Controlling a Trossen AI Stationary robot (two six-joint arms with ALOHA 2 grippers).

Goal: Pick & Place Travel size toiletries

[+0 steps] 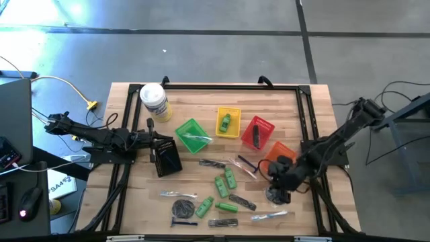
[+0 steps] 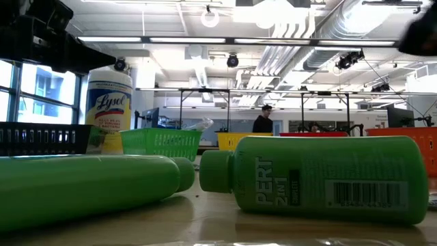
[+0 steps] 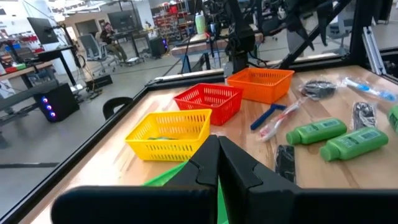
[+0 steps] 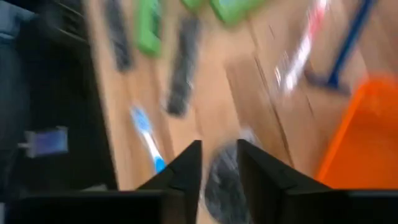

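Hovering low over the wooden surface (image 1: 134, 208), the right end effector (image 4: 219, 163) sat just beside the orange basket (image 1: 285, 150), its fingers slightly parted above a round dark grey disc (image 4: 222, 186) without gripping it. Green bottles (image 1: 225, 180), dark sticks (image 1: 242, 202) and a blue-handled razor (image 1: 183, 222) lay scattered mid-surface. The left end effector (image 3: 217, 152) waited clenched and empty by the green basket (image 1: 191, 134).

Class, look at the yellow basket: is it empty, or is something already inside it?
Not empty: the yellow basket holds one green bottle, seen from above.
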